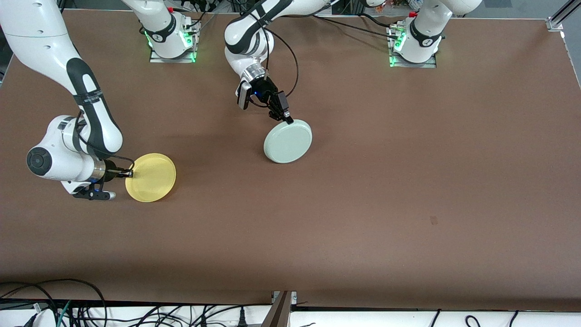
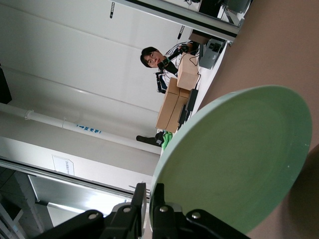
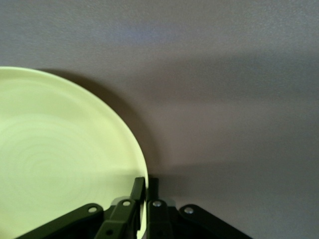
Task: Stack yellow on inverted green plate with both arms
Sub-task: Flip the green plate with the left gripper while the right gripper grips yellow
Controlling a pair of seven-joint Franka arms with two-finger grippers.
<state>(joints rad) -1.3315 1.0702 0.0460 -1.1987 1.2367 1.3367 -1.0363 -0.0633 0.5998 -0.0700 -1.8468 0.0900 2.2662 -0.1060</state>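
The pale-yellow plate is at the right arm's end of the table, hollow face up. My right gripper is shut on its rim, seen close in the right wrist view with one finger on each face of the yellow plate. The mint-green plate is over the middle of the table, held tilted. My left gripper is shut on its rim at the edge toward the bases. The left wrist view shows the gripper pinching the green plate, which stands steeply against the room.
The brown table spreads wide around both plates. The arm bases stand along the edge farthest from the front camera. Cables and a metal post lie along the nearest edge.
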